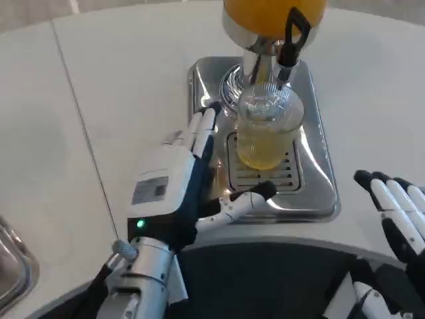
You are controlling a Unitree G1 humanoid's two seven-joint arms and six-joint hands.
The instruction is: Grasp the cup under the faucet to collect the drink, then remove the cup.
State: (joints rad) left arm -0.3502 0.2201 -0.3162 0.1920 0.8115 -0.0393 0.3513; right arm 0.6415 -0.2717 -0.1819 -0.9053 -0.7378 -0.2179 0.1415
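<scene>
Left robot hand (pixel 199 169): fingers spread apart and holding nothing, long fingers lying along the left edge of the drip tray (pixel 315 189), thumb stretched across the tray's front lip. It sits just beside the cup (pixel 267 129); whether it touches the glass I cannot tell.

Right robot hand (pixel 397 209): fingers apart, holding nothing, at the lower right over the table (pixel 119 86), well apart from the tray.

Cup, one: clear ribbed glass, upright on the tray's slotted grille, directly under the faucet (pixel 265 63). Contents: yellow drink, filling roughly the lower half.

Drink dispenser (pixel 272 16), one: orange-filled tank at the top edge (black tap lever on its right side).

Drip tray, one: polished steel.

Second metal tray corner (pixel 13 266), one, at the lower left edge of the table.
</scene>
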